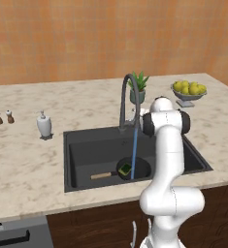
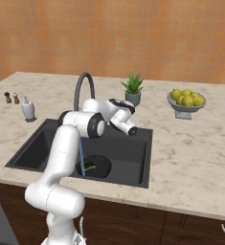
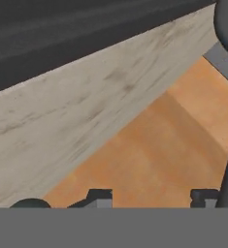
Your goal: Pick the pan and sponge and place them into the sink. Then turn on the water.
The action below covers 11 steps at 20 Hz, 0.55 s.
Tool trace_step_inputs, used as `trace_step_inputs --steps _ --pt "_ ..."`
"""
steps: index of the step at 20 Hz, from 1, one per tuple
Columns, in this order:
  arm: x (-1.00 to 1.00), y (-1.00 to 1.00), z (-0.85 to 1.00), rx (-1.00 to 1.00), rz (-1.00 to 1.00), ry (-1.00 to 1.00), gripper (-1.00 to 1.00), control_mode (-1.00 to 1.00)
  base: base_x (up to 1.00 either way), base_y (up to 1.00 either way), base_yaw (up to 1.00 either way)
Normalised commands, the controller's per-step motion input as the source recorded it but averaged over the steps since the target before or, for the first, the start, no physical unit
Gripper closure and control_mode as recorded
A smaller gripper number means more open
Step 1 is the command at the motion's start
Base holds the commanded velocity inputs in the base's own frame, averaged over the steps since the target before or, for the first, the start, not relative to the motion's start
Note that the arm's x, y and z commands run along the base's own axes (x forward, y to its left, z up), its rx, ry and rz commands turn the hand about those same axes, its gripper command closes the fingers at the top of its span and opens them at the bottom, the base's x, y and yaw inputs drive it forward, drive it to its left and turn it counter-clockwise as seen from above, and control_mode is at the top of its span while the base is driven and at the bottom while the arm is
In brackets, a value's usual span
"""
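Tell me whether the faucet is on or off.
On: a thin blue stream of water falls from the faucet tip onto the pan in the sink.

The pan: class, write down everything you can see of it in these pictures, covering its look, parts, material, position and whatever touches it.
The pan is small, round and black, with a straight handle that looks like light wood. It lies flat on the floor of the dark grey sink, toward the front, handle pointing left in the left base view. The green sponge rests inside it, and the thin blue water stream from the faucet falls into it. In the right base view the arm hides part of it.
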Motion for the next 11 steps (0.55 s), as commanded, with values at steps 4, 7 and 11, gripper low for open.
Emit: trace_step_inputs --steps 4,7,11 --pt "0.54 -0.93 -0.06 0.21 -0.05 0.15 1.0 -1.0 0.0 0.0 0.0" --pt "0.0 -1.0 0.01 0.35 0.0 0.13 1.0 -1.0 0.0 0.0 0.0" --pt "-0.25 -1.0 0.0 0.36 0.0 0.02 1.0 -1.0 0.0 0.0 0.0"
